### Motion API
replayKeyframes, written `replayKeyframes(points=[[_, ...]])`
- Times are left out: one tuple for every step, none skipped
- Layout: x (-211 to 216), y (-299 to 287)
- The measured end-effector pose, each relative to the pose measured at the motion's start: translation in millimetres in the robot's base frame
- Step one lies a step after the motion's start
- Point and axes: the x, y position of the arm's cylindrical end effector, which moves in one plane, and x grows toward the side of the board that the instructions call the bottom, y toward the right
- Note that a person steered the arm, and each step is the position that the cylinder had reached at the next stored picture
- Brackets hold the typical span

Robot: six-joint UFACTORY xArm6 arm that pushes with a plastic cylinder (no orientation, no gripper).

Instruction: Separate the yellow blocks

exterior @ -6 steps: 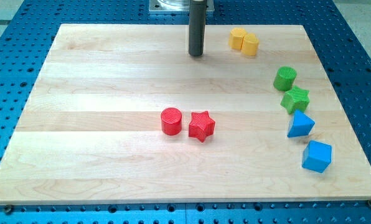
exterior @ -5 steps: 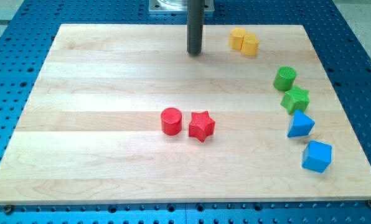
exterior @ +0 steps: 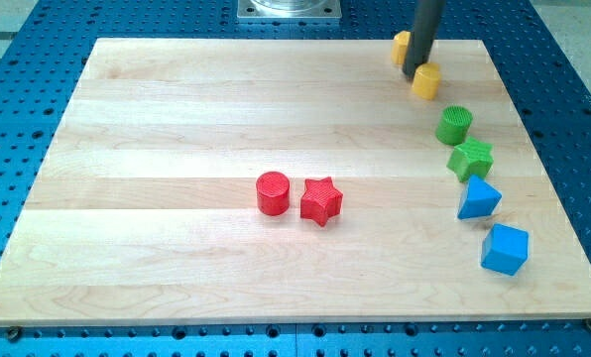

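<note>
Two yellow blocks sit near the board's top right. One yellow block (exterior: 401,47) shows only partly behind my rod, near the top edge. The other yellow block (exterior: 426,81) lies just below and right of it. My tip (exterior: 415,70) stands between them, touching or nearly touching both. A small gap separates the two yellow blocks.
A green cylinder (exterior: 454,125), green star (exterior: 471,159), blue triangular block (exterior: 478,198) and blue cube (exterior: 504,249) run down the view's right side. A red cylinder (exterior: 273,192) and red star (exterior: 321,200) sit mid-board. The wooden board (exterior: 157,109) lies on a blue perforated table.
My tip moved right from the board's top middle to between the yellow blocks. The two blocks, which touched, shifted right and came apart, one moving down and right.
</note>
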Motion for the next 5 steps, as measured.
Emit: replayKeyframes(points=[[7, -1], [28, -37], [25, -8], [17, -33], [-6, -129]])
